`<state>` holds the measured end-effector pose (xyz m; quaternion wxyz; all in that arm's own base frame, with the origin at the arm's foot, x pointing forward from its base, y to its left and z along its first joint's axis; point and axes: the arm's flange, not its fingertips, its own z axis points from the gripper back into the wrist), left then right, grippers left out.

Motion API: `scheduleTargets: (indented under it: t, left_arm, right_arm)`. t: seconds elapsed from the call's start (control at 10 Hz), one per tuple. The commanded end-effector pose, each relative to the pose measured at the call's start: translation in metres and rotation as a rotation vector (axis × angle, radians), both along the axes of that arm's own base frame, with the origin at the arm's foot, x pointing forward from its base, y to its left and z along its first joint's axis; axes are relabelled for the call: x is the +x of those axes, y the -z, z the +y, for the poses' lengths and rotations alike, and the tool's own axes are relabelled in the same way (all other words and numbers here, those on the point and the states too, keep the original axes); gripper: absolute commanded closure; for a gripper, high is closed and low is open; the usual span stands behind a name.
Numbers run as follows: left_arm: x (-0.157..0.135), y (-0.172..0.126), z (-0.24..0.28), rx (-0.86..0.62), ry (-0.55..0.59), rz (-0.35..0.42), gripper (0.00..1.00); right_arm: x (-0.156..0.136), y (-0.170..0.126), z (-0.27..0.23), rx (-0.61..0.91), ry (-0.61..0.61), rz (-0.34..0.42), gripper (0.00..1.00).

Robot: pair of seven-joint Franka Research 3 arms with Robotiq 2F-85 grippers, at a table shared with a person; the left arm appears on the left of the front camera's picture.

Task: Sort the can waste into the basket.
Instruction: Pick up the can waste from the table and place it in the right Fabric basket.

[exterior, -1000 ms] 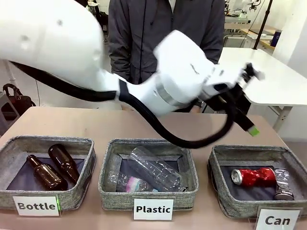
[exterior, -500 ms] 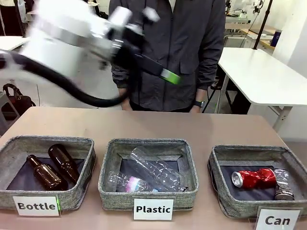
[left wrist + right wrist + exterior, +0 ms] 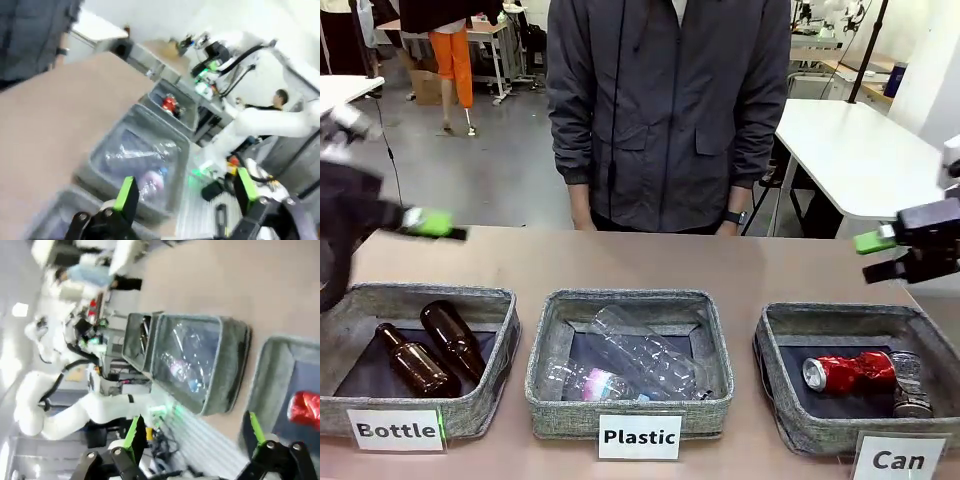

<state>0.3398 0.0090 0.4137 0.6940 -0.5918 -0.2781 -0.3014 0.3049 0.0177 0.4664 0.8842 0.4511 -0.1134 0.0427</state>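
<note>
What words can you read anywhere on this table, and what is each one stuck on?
"Bottle": white label on the left bin.
"Plastic": white label on the middle bin.
"Can": white label on the right basket.
The print on the red can is too small to read.

Three baskets (image 3: 840,425), two brown bottles (image 3: 415,360), perhaps two cans (image 3: 850,370)

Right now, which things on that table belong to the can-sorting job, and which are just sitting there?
Part of the job:
- red can, already in its bin
- silvery can beside it
- Can bin

Just sitting there:
- Plastic bin with clear bottles
- Bottle bin with brown bottles
</note>
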Motion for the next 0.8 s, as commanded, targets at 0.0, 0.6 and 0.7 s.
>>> scheduleTargets:
  t: [0.0, 0.6, 0.7]
  left_arm:
    - [0.014, 0.023, 0.021, -0.121, 0.028, 0.109, 0.00]
    - [0.006, 0.023, 0.037, -0.115, -0.025, 0.345, 0.00]
    - [0.011, 0.042, 0.035, -0.109, 0.051, 0.316, 0.00]
  right_arm:
    - [-0.018, 0.000, -0.003, -0.002, 0.089, 0.199, 0.00]
    - [-0.053, -0.024, -0.100, 0.531, -0.042, 0.464, 0.00]
    - [-0.058, -0.015, -0.103, 0.654, -0.170, 0.484, 0.00]
